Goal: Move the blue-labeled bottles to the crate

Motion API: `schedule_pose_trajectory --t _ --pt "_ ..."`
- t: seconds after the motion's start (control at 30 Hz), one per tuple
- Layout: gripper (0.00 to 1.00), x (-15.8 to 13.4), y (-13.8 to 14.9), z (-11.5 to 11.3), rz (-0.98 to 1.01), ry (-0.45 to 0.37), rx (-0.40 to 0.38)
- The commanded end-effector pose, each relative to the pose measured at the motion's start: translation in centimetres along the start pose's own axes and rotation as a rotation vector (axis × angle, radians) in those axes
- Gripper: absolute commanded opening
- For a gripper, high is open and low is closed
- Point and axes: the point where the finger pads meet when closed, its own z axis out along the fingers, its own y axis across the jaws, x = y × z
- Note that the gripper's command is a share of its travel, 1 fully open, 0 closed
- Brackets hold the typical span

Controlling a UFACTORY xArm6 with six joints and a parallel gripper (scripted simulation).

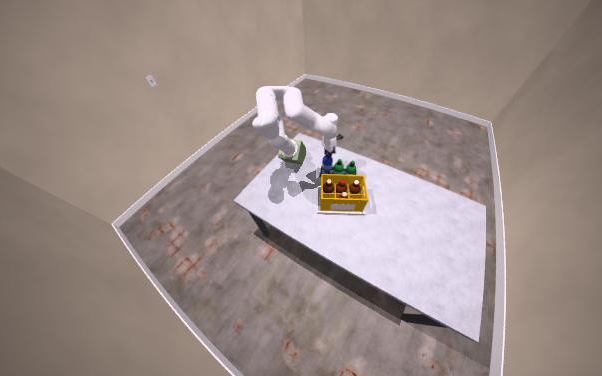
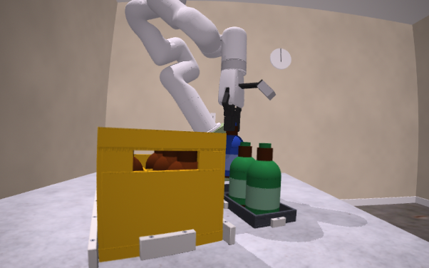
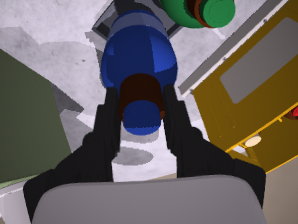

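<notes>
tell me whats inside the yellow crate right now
The yellow crate holds brown bottles: the top view shows three in the back row and a fourth cap in front, with an open cell beside it. Their lower bodies are hidden by the walls.

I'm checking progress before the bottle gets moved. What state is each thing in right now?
Gripper: shut on the blue bottle's neck.
Blue bottle: upright, gripped, over the tray.
Two green bottles: upright on the tray.
Tray: level on the table.
Crate: level, brown bottles standing inside, at least one cell empty.
</notes>
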Motion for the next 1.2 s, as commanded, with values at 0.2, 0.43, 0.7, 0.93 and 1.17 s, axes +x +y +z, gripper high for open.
schedule_pose_trajectory --t 0.2,0.43,0.7,0.93,1.17 --pt "0.0 0.1 0.1 -1.2 0.001 0.003 -0.001" --pt "0.0 0.1 0.1 -2.0 0.001 0.003 -0.001" --pt "0.0 0.1 0.1 -2.5 0.001 0.003 -0.001" --pt "0.0 0.1 0.1 -2.7 0.001 0.003 -0.001" --pt "0.0 0.1 0.1 -2.7 0.001 0.003 -0.001"
